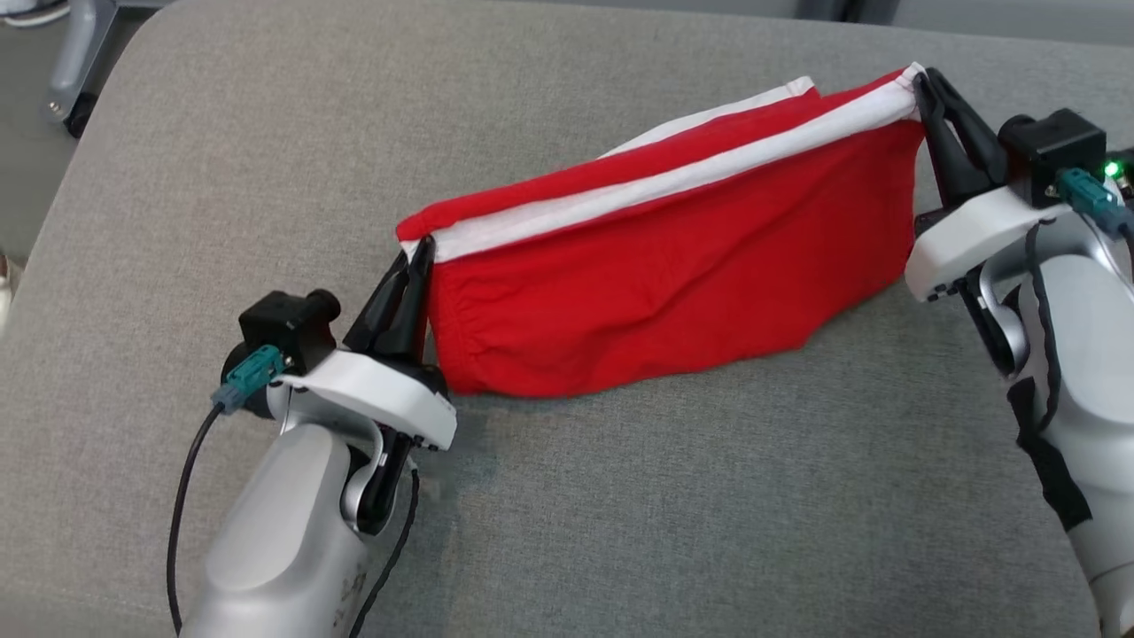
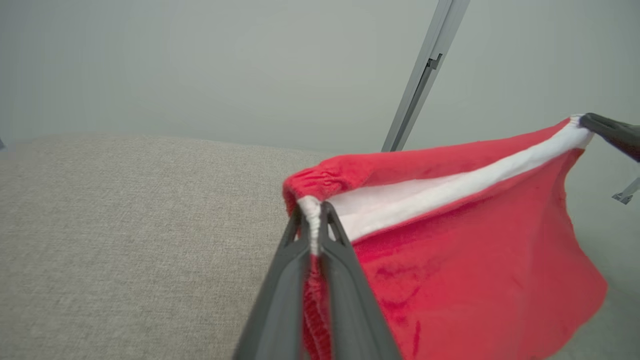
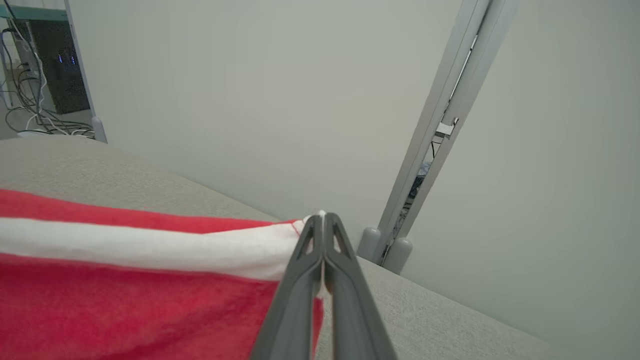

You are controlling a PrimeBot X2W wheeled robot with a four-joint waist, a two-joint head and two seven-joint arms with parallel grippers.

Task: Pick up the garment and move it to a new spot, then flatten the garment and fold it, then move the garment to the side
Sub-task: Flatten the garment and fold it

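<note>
So you've got the red garment strung between both arms right now. It looks like a pair of shorts, but I wouldn't swear to it. Your left end effector is pinching one end of the white waistband, with a bit of white elastic squeezed between the dark fingers. Your right end effector is pressed together on the other end, with only a sliver of white showing at the tips.

Gripping the two ends makes sense to me. The band gets pulled into a straight-ish line, the red body hangs off it as one sheet, and gravity does half your flattening. The right end sits higher and further back than the left, so the band runs on a diagonal. The lower edge looks like it's resting on the grey cushion near the left end effector.

On materials, the red part is a soft, matte knit and it's floppy. It's gathered into little puckers down the left side and has a couple of loose creases across the front. A second red-and-white layer peeks out behind the band, so the opening isn't fully closed up. The cushion is a coarse woven upholstery with a rounded corner, so it's probably grippy enough that dragged cloth bunches up. A pale metal post stands behind it.

My guess is you're mid carry or laying it down, with the folding not yet started.
</note>
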